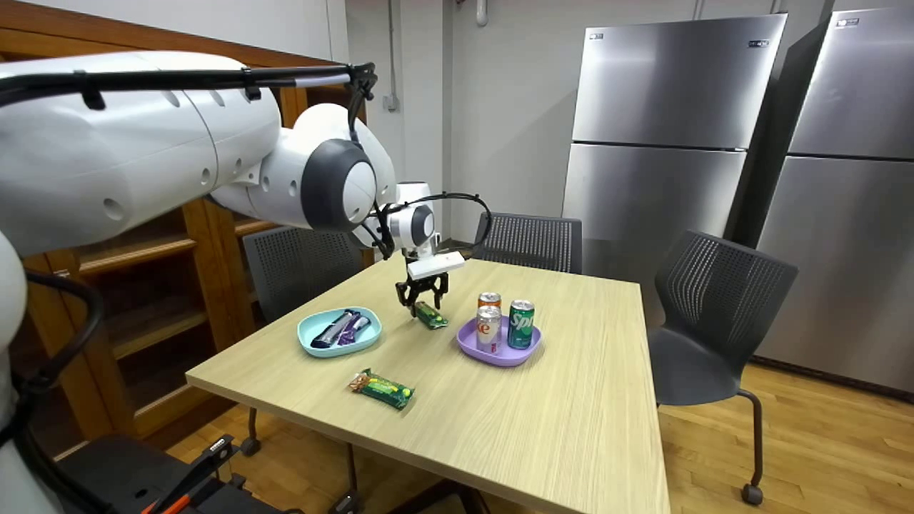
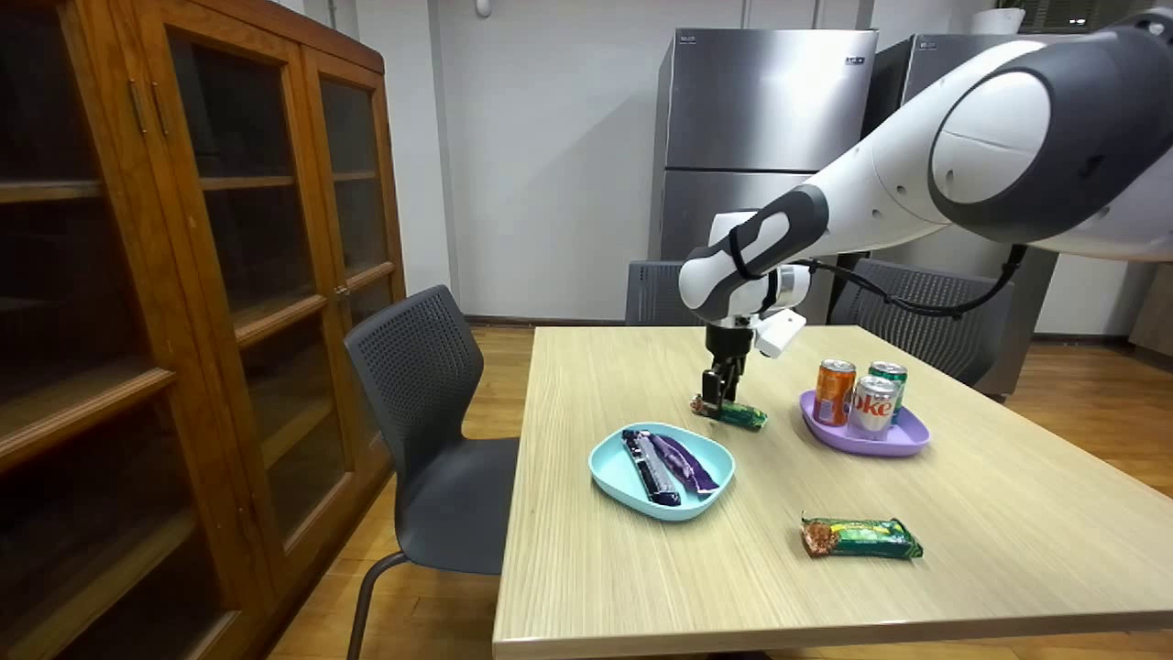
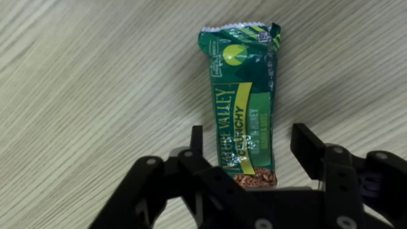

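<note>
Green granola bar (image 3: 244,105) between parted fingers (image 3: 196,140)

It lies flat on the table (image 3: 95,95), just right of centre in the wrist view. Its long axis runs nearly straight up and down that frame, with a slight lean that takes the lower end further right. The zigzag-edged end points to the top; the end printed with brown oats points to the bottom, where the gripper (image 3: 247,133) partly hides it. Lettering runs along the length. The gripper stands wide astride the lower half, a strip of table showing on each side of the wrapper.

In an exterior view the bar (image 1: 432,317) sits near mid-frame, its axis slanting from upper left to lower right. Lower down in both exterior views lies a second green bar (image 2: 861,538), running roughly left to right. To the left, a turquoise plate (image 2: 612,469) holds two dark wrapped bars (image 2: 652,469) side by side. To the right, a purple plate (image 2: 871,448) carries an orange can (image 2: 835,392), a silver Coke can (image 2: 873,408) and a green can (image 1: 520,325), all upright. Wooden cabinets (image 2: 316,275) line the left edge; steel refrigerators (image 1: 657,200) stand at upper right.
</note>
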{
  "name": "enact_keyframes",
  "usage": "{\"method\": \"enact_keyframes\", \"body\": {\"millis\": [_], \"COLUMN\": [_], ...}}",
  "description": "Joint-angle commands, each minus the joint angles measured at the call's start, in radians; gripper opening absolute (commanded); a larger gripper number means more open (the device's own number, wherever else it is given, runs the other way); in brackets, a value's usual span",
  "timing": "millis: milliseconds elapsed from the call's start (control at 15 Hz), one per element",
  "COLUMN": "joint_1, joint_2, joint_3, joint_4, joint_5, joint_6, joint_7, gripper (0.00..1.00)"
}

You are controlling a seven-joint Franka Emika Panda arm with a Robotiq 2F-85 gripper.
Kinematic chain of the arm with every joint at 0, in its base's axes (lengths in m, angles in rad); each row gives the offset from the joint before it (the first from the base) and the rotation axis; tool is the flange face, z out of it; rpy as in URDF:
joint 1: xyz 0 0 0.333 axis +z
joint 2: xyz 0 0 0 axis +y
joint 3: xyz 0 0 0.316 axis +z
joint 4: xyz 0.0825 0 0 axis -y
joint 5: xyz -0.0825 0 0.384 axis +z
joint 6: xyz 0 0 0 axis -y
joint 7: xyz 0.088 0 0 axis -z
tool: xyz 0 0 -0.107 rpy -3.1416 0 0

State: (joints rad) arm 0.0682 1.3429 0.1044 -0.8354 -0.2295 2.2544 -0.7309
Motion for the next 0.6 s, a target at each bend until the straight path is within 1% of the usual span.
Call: {"method": "enact_keyframes", "body": {"millis": [0,133,267,533], "joint_1": [0.005,0.005,-0.002,-0.002], "joint_2": [0.045,0.045,0.025,-0.027], "joint_3": [0.001,-0.001,0.01,0.017], "joint_4": [0.092,0.1,0.082,0.059], "joint_5": [0.025,0.026,0.011,0.016], "joint_6": [-0.056,-0.054,-0.039,-0.036], "joint_7": [-0.041,-0.041,-0.032,-0.017], "gripper": [0.42,0.27,0.13,0.13]}}
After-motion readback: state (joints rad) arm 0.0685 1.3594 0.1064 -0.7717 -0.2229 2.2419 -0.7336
